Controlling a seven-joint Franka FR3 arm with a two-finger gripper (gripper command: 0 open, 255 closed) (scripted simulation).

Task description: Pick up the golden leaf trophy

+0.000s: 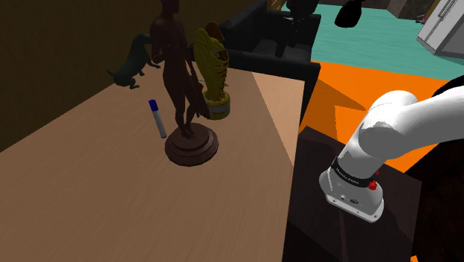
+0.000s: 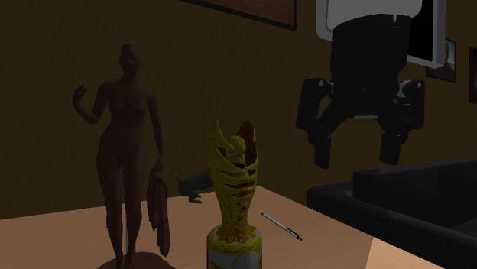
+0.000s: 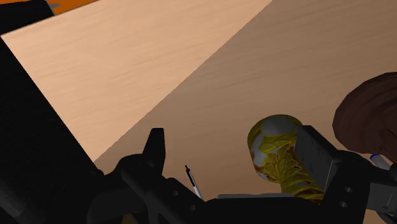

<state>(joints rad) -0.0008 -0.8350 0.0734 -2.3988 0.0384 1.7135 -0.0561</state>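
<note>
**Only the approach is in place; the lift has not begun**

Broadly, the pale wooden table (image 1: 89, 193) carries everything, with a black sofa (image 1: 256, 41) behind its far edge. The biggest piece on it is a dark brown statue (image 1: 178, 74) of a standing figure on a round base. Just behind it in the shoulder view stands the golden leaf trophy (image 1: 212, 71), upright on its short grey-banded foot, near the table's far edge. In the second exterior view the trophy (image 2: 235, 191) is just beside the statue and does not seem to touch it.

The gripper (image 2: 355, 159) hangs in the air above the table, higher than the trophy's tip and off to that view's right. Its 2 fingers (image 2: 322, 145) are spread wide with nothing between them. In the wrist view the trophy (image 3: 280, 156) shows below, close to 1 finger, so the hand looks roughly aimed.

Smaller things lie nearby: a dark dog figurine (image 1: 134, 63), a blue-capped marker (image 1: 158, 119) and a thin pen (image 2: 281, 226).

Judged from this, nothing of the grasp is done. Lining up, descending, closing on the trophy and lifting all remain.
</note>
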